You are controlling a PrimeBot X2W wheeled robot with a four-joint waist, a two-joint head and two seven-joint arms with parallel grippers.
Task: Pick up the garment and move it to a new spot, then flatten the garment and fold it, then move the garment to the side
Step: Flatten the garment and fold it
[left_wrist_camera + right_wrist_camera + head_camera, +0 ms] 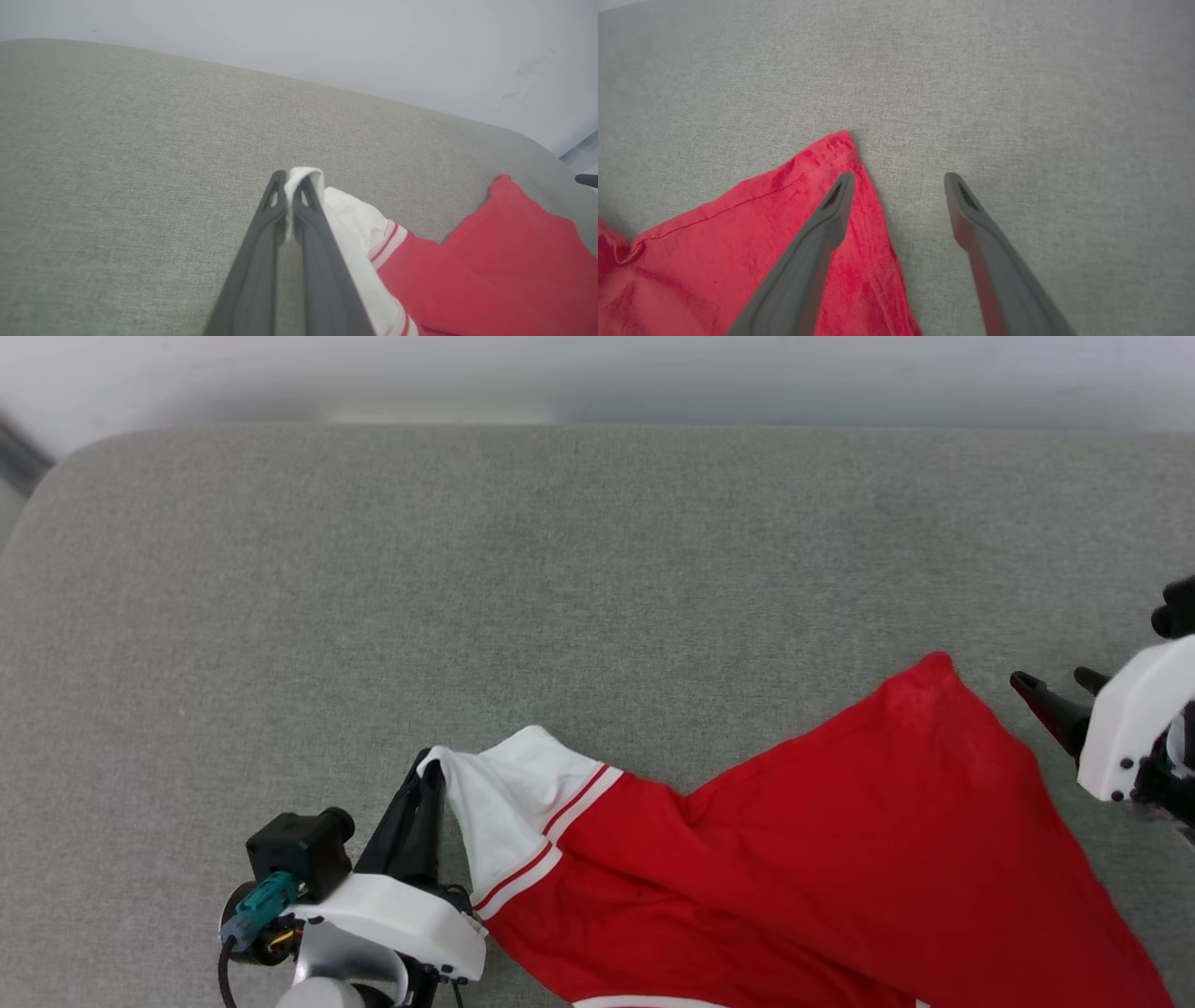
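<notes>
The red garment [840,859] lies spread across the lower right of the grey surface, its plain red side up, one white red-striped sleeve [509,793] pulled out to the left. My left gripper [431,765] is shut on the tip of that sleeve; the left wrist view shows white cloth [306,175] folded over the closed fingertips [279,179]. My right gripper [899,179] stands open beside a pointed red corner [840,140] of the garment, one finger over the cloth and the other over bare surface. The letters and number are hidden.
A wide grey fabric-covered surface [523,569] stretches behind and to the left of the garment. A pale wall [597,373] runs along its far edge, and the surface's rounded corner [65,457] sits at the far left.
</notes>
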